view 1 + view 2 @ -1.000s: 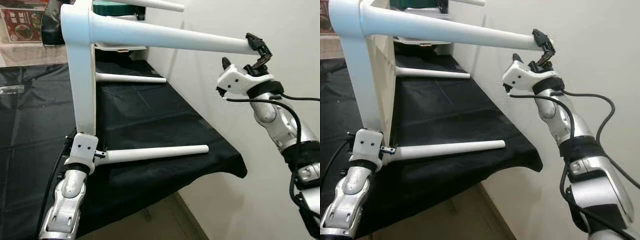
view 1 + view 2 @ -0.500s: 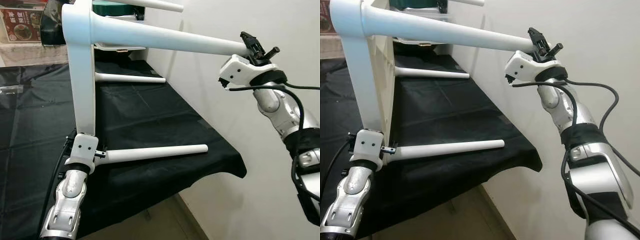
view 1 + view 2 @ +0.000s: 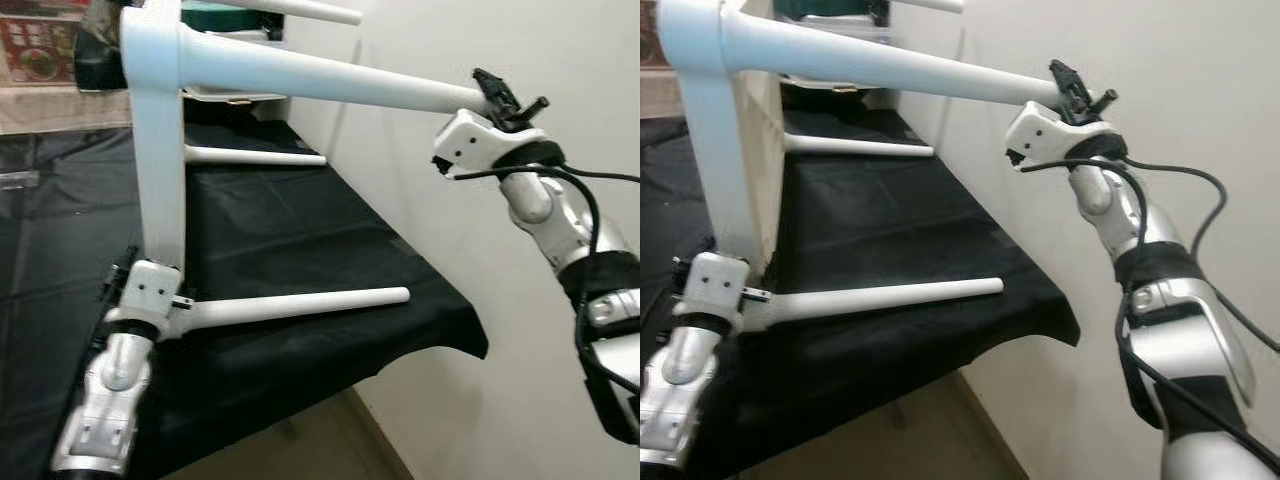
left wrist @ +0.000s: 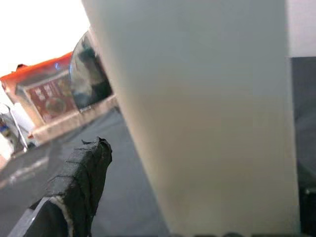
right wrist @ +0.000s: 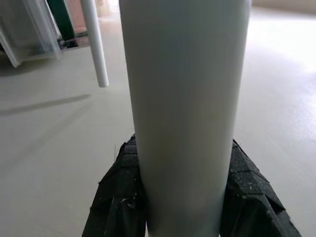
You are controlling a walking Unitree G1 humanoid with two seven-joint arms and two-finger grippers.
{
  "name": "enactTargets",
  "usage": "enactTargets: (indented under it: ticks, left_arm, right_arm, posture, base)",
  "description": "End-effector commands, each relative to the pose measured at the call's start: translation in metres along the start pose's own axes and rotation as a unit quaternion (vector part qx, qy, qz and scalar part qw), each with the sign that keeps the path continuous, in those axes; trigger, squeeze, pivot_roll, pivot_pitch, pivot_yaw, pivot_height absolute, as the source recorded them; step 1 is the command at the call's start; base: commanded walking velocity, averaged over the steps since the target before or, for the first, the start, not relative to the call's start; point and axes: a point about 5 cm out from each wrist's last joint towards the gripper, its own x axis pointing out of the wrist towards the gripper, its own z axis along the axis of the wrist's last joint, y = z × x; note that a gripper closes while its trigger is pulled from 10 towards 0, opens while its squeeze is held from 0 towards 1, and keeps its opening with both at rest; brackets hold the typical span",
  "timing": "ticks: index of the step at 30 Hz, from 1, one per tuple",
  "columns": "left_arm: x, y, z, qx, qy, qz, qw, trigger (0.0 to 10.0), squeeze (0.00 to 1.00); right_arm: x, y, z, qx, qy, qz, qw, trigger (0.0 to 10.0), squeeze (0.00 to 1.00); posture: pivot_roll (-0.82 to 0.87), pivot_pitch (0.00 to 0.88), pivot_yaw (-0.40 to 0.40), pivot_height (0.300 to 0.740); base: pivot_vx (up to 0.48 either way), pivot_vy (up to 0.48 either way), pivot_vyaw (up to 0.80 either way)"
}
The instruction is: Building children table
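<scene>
A white children's table stands on its side on the black cloth (image 3: pixel 300 230), its tabletop (image 3: pixel 160 170) upright and its legs pointing right. My right gripper (image 3: pixel 492 95) is shut on the tip of the near upper leg (image 3: pixel 330 85); in the right wrist view both fingers (image 5: pixel 118 197) press against that leg (image 5: pixel 182 98). The near lower leg (image 3: pixel 300 305) ends above the cloth, short of its right edge. My left gripper (image 3: pixel 150 272) sits at the tabletop's bottom edge. In the left wrist view one finger (image 4: pixel 81 177) stands apart from the white panel (image 4: pixel 207 123).
A bare wall (image 3: pixel 450 250) runs close along the right, just behind my right arm. Two far legs (image 3: pixel 255 157) point toward it. Floor (image 3: pixel 300 450) lies below the cloth's front edge. A red poster (image 3: pixel 40 50) and a green container (image 3: pixel 215 15) stand at the back.
My right gripper turned and shut on the upper leg's tip. My left arm has shifted left along the tabletop's bottom edge. The view has moved slightly.
</scene>
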Motion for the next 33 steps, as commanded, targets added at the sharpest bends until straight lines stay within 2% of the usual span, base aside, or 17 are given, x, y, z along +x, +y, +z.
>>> enactTargets:
  ticks: [1,4,5,7,8,10,14,22,24,25,26,27,28,29,30,31,33]
  left_arm:
    - [0.003,0.024,0.003,0.020,-0.002,0.041,0.999,10.0,0.00]
    - [0.012,0.052,0.014,0.057,-0.020,0.044,0.997,10.0,0.00]
    - [0.012,0.052,0.014,0.057,-0.020,0.044,0.997,10.0,0.00]
    - [0.030,0.084,0.036,0.113,-0.049,0.034,0.992,10.0,0.00]
    - [0.030,0.084,0.036,0.113,-0.049,0.034,0.992,10.0,0.00]
    - [0.044,0.109,0.055,0.157,-0.069,0.022,0.985,10.0,0.00]
    - [0.061,0.135,0.079,0.220,-0.085,0.004,0.972,10.0,0.00]
    - [0.080,0.163,0.115,0.289,-0.104,0.005,0.952,10.0,0.00]
    - [0.086,0.175,0.131,0.317,-0.107,0.001,0.942,10.0,0.00]
    - [0.086,0.175,0.131,0.317,-0.107,0.001,0.942,10.0,0.00]
    - [0.089,0.178,0.140,0.333,-0.113,-0.007,0.936,10.0,0.00]
    - [0.089,0.178,0.140,0.333,-0.113,-0.007,0.936,10.0,0.00]
    - [0.090,0.180,0.146,0.343,-0.116,-0.012,0.932,10.0,0.00]
    - [0.090,0.180,0.146,0.343,-0.116,-0.012,0.932,10.0,0.00]
    - [0.093,0.180,0.154,0.361,-0.119,-0.029,0.924,10.0,0.00]
    - [0.104,0.180,0.174,0.402,-0.119,-0.073,0.905,10.0,0.00]
    - [0.104,0.180,0.174,0.402,-0.119,-0.073,0.905,10.0,0.00]
  right_arm:
    - [-0.009,0.010,-0.015,0.025,0.041,0.025,0.999,0.0,0.01]
    - [-0.009,0.022,-0.015,0.060,0.061,0.045,0.995,0.0,0.01]
    - [-0.009,0.022,-0.015,0.060,0.061,0.045,0.995,0.0,0.01]
    - [-0.010,0.037,-0.013,0.100,0.081,0.067,0.989,0.0,0.01]
    - [-0.010,0.037,-0.013,0.100,0.081,0.067,0.989,0.0,0.01]
    - [-0.010,0.048,-0.011,0.130,0.094,0.077,0.984,0.0,0.00]
    - [-0.010,0.060,-0.009,0.189,0.126,0.077,0.971,0.0,0.01]
    - [-0.016,0.088,-0.003,0.270,0.170,0.078,0.944,0.0,0.01]
    - [-0.024,0.106,-0.002,0.353,0.220,0.080,0.906,0.0,0.00]
    - [-0.024,0.106,-0.002,0.353,0.220,0.080,0.906,0.0,0.00]
    - [-0.029,0.119,0.000,0.404,0.250,0.085,0.876,0.0,0.00]
    - [-0.029,0.119,0.000,0.404,0.250,0.085,0.876,0.0,0.00]
    - [-0.033,0.127,0.002,0.435,0.268,0.090,0.855,0.0,0.00]
    - [-0.033,0.127,0.002,0.435,0.268,0.090,0.855,0.0,0.00]
    - [-0.038,0.142,0.008,0.481,0.293,0.099,0.820,0.0,0.00]
    - [-0.050,0.173,0.030,0.541,0.321,0.131,0.766,0.0,0.00]
    - [-0.050,0.173,0.030,0.541,0.321,0.131,0.766,0.0,0.00]
  posture:
    - [0.12,0.000,-0.159,0.740]
    - [0.14,0.000,-0.156,0.740]
    - [0.14,0.000,-0.156,0.740]
    - [0.15,0.000,-0.145,0.740]
    - [0.15,0.000,-0.145,0.740]
    - [0.16,0.000,-0.140,0.740]
    - [0.17,0.000,-0.134,0.740]
    - [0.18,0.000,-0.123,0.740]
    - [0.18,0.000,-0.123,0.740]
    - [0.18,0.000,-0.123,0.740]
    - [0.19,0.000,-0.123,0.740]
    - [0.19,0.000,-0.123,0.740]
    - [0.19,0.000,-0.121,0.740]
    - [0.19,0.000,-0.121,0.740]
    - [0.20,0.000,-0.126,0.740]
    - [0.21,0.000,-0.122,0.740]
    - [0.21,0.000,-0.122,0.740]
  base:
    - [0.000,0.000,0.00]
    - [0.000,0.000,0.00]
    - [0.000,0.000,0.00]
    - [0.000,0.000,0.00]
    - [0.000,0.000,0.00]
    - [0.000,0.000,0.00]
    - [0.000,0.000,0.00]
    - [0.000,0.000,0.00]
    - [0.000,0.000,0.00]
    - [0.000,0.000,0.00]
    - [0.000,0.000,0.00]
    - [0.000,0.000,0.00]
    - [0.000,0.000,0.00]
    - [0.000,0.000,0.00]
    - [0.000,0.000,0.00]
    - [0.000,0.000,0.00]
    - [0.000,0.000,0.00]
